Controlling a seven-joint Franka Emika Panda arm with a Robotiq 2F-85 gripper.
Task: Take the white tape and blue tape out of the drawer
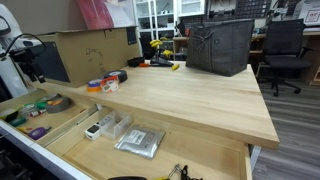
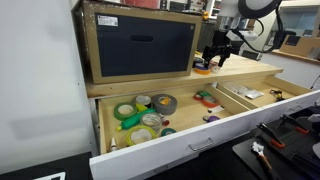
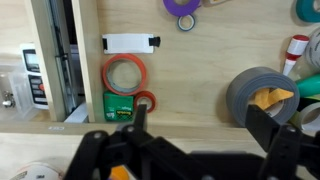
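Observation:
The drawer [image 2: 190,150] stands pulled out under the workbench, and its wood floor [image 3: 190,60] fills the wrist view. My gripper [image 3: 200,115] hangs open and empty above the drawer's back edge, and it shows over the bench edge [image 2: 218,52] in an exterior view. A whitish roll, the white tape [image 1: 107,83], lies on the bench top between an orange roll [image 1: 93,86] and a black roll [image 1: 119,76]. A bluish-green roll, the blue tape [image 3: 308,10], lies in the drawer near its front, cut off by the frame edge. The blue tape [image 1: 18,117] is also in an exterior view.
In the drawer below me lie a big grey roll [image 3: 258,95], an orange roll [image 3: 125,72], a green item [image 3: 120,105] and a purple roll [image 3: 185,5]. A divider [image 3: 88,60] walls off small devices. A cardboard box [image 2: 140,45] and a dark bag [image 1: 220,45] stand on the bench.

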